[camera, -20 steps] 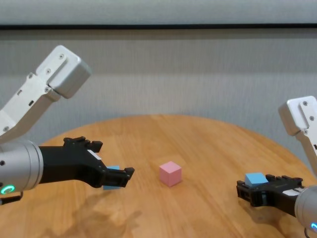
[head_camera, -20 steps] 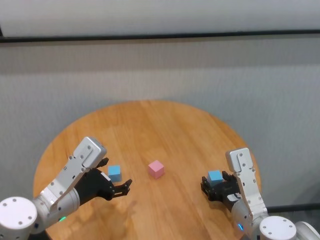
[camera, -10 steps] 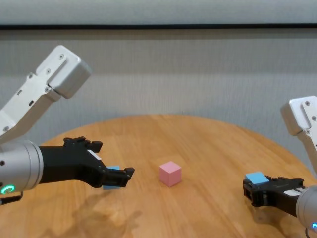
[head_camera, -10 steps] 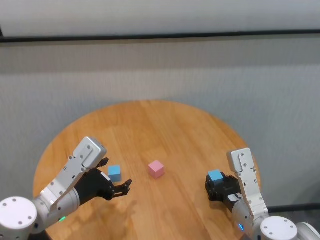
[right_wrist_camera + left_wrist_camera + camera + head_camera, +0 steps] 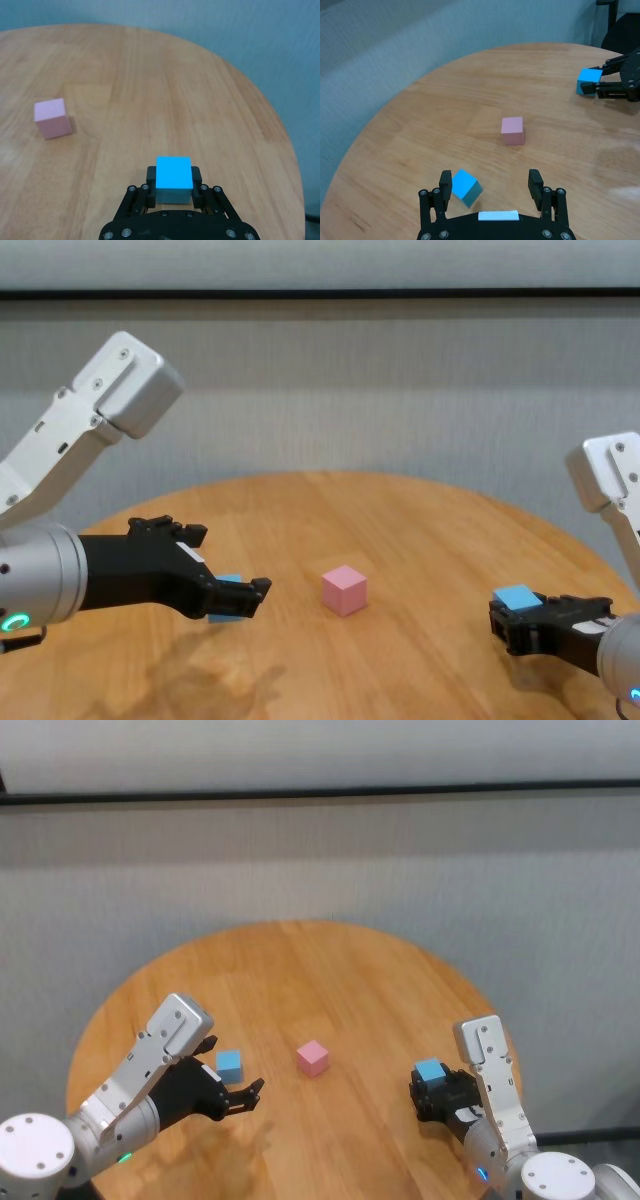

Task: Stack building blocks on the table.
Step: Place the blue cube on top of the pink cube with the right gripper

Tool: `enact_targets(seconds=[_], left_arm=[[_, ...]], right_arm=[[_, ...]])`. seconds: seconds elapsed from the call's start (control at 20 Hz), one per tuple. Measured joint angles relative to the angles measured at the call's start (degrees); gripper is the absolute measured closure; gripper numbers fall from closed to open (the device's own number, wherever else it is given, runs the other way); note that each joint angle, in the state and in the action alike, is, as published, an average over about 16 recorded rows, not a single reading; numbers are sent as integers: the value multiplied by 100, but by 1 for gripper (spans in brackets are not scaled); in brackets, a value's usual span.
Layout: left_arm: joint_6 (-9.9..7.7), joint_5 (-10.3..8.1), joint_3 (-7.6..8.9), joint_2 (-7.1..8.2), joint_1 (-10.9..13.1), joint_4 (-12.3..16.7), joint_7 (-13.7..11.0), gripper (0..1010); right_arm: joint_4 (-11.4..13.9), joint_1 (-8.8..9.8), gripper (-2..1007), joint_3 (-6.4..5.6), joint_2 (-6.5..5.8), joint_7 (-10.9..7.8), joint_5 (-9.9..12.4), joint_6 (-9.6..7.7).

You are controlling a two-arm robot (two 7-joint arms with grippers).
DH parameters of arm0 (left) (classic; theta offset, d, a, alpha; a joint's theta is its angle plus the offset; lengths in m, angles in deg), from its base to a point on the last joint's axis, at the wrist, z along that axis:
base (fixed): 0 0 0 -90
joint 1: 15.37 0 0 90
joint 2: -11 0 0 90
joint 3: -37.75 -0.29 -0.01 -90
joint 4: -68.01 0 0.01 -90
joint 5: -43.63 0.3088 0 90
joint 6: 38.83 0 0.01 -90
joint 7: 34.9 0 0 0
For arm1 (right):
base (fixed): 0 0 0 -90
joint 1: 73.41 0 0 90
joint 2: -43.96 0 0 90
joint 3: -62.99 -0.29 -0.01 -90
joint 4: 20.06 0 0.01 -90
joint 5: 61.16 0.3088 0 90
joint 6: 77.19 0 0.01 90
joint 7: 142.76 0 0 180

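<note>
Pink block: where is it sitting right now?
In the head view the pink block sits alone near the middle of the table, between the blue block by the open left gripper and the one clamped in the right gripper.

The table (image 5: 300, 970) is smooth wood with a soft shine. The pink block (image 5: 312, 1058) and both blue blocks (image 5: 229, 1066) (image 5: 174, 172) look matt. The arm shells (image 5: 110, 400) look like smooth plastic.
</note>
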Motion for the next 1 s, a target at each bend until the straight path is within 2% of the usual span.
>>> enact_targets(seconds=[0.25, 0.55, 0.75, 1.0], left_arm=[[0, 0, 0, 0, 0, 0, 0, 10], [0, 0, 0, 0, 0, 0, 0, 10], [0, 0, 0, 0, 0, 0, 0, 10], [0, 0, 0, 0, 0, 0, 0, 10]], right_arm=[[-10, -112, 635, 117, -95, -301, -177, 227], [-85, -341, 635, 271, -213, -824, -293, 584], [-185, -518, 635, 326, -235, -1199, -244, 772], [-326, -723, 635, 367, -187, -1590, -69, 890]])
